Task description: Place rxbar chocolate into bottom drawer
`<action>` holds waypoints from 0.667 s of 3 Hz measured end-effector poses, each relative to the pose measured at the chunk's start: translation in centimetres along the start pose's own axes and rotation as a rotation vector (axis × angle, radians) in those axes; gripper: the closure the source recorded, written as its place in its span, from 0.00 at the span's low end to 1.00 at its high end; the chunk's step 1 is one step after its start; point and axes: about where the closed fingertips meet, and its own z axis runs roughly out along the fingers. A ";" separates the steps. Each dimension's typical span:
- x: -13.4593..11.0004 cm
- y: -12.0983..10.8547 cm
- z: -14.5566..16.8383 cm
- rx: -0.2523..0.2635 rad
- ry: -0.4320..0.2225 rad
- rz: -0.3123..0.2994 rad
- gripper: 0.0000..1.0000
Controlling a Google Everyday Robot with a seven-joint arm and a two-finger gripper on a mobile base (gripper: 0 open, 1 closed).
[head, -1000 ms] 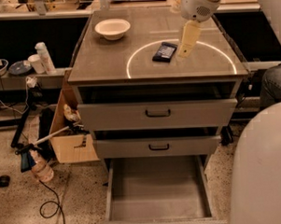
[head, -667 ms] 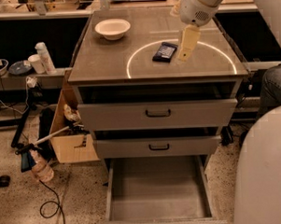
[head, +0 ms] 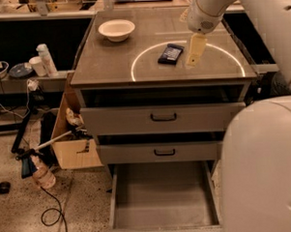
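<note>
The rxbar chocolate, a dark flat packet, lies on the cabinet top inside a pale ring mark. My gripper hangs from the arm just to the right of the bar, a little above the top, apart from it. The bottom drawer is pulled open at the foot of the cabinet and shows a plain grey floor with nothing in it.
A white bowl stands at the back left of the cabinet top. The two upper drawers with black handles are closed. A cardboard box, a spray bottle and cables lie on the floor left of the cabinet. My own body fills the lower right.
The gripper has shifted slightly to the right and down beside the bar. The bar and the drawers have not moved.
</note>
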 end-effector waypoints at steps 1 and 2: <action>0.7 -2.0 2.2 0.008 0.014 -0.008 0.00; 0.7 -4.4 5.1 0.015 0.026 -0.031 0.00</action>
